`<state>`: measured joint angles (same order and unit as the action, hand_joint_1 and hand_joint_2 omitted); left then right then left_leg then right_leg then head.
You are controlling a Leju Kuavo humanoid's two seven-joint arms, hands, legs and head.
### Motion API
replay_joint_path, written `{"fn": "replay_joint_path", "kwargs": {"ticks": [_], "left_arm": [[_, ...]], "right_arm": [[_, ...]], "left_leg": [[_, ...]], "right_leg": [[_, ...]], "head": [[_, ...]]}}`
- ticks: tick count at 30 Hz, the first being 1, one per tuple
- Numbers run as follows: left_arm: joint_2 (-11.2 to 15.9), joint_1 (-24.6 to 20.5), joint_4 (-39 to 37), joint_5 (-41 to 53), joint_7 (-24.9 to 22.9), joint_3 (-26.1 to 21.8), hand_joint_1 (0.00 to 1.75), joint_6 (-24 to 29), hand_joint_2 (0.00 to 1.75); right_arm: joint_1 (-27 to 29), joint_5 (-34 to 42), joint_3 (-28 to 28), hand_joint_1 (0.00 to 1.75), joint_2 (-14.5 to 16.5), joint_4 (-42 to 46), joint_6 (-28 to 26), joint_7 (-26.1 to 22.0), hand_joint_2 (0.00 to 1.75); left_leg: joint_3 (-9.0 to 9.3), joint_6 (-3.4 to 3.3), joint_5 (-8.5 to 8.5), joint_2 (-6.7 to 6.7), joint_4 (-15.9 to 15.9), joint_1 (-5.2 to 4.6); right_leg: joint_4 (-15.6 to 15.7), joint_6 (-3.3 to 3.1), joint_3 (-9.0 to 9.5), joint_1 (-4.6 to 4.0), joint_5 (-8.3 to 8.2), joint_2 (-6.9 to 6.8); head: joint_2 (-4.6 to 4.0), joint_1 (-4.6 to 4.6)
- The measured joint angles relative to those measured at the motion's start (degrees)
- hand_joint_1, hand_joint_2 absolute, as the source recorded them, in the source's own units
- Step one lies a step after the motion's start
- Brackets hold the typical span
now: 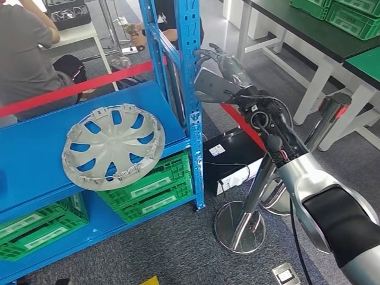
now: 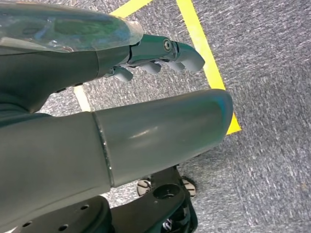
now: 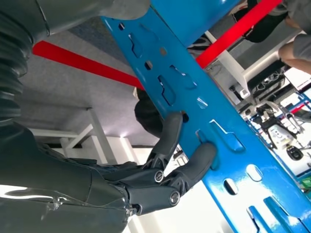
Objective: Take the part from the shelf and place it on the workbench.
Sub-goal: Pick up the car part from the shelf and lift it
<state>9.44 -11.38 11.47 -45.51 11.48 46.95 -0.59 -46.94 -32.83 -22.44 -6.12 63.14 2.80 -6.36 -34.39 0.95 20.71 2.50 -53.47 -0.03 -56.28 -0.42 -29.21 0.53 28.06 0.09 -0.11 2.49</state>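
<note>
The part is a silver wheel cover (image 1: 113,145) lying flat near the front edge of the blue shelf board (image 1: 35,160). My right hand (image 1: 219,74) is raised to the right of it, beside the shelf's blue upright post (image 1: 192,89). In the right wrist view its dark fingers (image 3: 199,158) reach out and touch that perforated post (image 3: 227,136), holding nothing. My left hand (image 2: 110,97) hangs over the grey carpet, with its thumb (image 2: 165,131) and fingers (image 2: 178,51) apart and nothing in them.
Green crates (image 1: 145,187) sit on the lower shelf board. A red barrier tape (image 1: 76,89) runs behind the shelf. A chrome stanchion base (image 1: 240,225) and a black box (image 1: 228,154) stand right of the post. The dark-topped workbench (image 1: 313,29) is far right. A person (image 1: 27,53) sits behind.
</note>
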Motion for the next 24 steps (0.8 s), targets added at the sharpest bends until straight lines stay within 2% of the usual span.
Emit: {"fn": "replay_joint_path", "kwargs": {"ticks": [6, 10, 18, 24], "left_arm": [[0.0, 0.3, 0.0, -0.2, 0.1, 0.0, 0.00, 0.3, 0.00], [0.0, 0.8, 0.0, -0.5, 0.4, 0.0, 0.00, 0.6, 0.00], [0.0, 1.6, 0.0, -0.4, 0.6, 0.0, 0.00, 0.6, 0.00], [-0.1, 1.6, 0.0, -0.3, 0.7, 0.0, 0.00, 0.6, 0.00]], "right_arm": [[0.7, 0.7, -0.1, 0.00, 0.2, 0.0, -3.5, 0.5, 1.75], [3.3, 0.0, -0.1, 0.00, 0.2, 3.6, -6.7, 4.2, 1.75], [13.9, -3.5, 0.0, 0.00, -1.0, 17.8, -8.3, 12.8, 1.75], [20.2, -6.2, -0.3, 0.00, -1.2, 27.9, -8.8, 14.7, 1.75]], "left_leg": [[0.10, -0.01, -0.01, -0.02, 0.0, 0.00], [0.25, -0.19, -0.12, -0.04, 0.0, 0.02], [-0.11, 0.01, -0.36, -0.63, -0.1, 0.01], [-0.47, -0.13, -0.23, -0.84, -0.1, -0.02]], "right_leg": [[0.1, 0.02, 0.11, 0.01, -0.02, 0.00], [0.2, 0.03, 0.19, -0.01, -0.01, -0.03], [0.6, 0.23, 0.19, -0.01, 0.10, -0.53], [0.9, 0.38, 0.13, 0.00, 0.18, -0.70]], "head": [[0.00, 0.00], [0.00, -0.01], [0.00, -0.02], [0.00, -0.02]]}}
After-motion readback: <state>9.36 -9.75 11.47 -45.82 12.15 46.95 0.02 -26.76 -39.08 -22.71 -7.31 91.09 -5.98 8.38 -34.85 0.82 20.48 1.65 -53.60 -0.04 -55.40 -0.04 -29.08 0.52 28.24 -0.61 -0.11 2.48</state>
